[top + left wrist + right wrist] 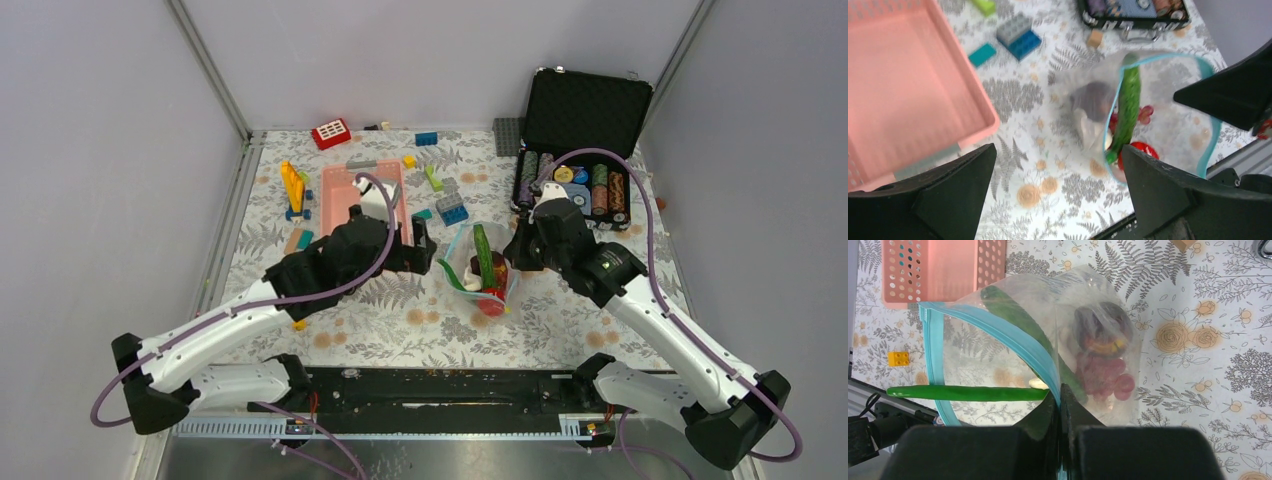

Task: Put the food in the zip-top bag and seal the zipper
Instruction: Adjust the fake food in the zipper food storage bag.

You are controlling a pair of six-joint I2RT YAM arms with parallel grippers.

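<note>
The clear zip-top bag (462, 268) is held up with its mouth open between my grippers. It holds a dark red grape bunch (1103, 322), a maroon round fruit (1108, 380), a white piece (1038, 384) and a red piece (1140, 150). One long green cucumber (1018, 320) lies inside; a green pod (968, 392) lies across the mouth. My right gripper (1060, 395) is shut on the light-blue zipper (1023, 347) at the bag's right edge (516, 258). My left gripper (1058, 170) is open and empty, just left of the bag (426, 248).
A pink slotted basket (345, 195) stands behind my left gripper, also in the left wrist view (898, 85). An open black case of poker chips (585, 120) is at the back right. Loose building blocks (452, 210) lie behind the bag and along the back.
</note>
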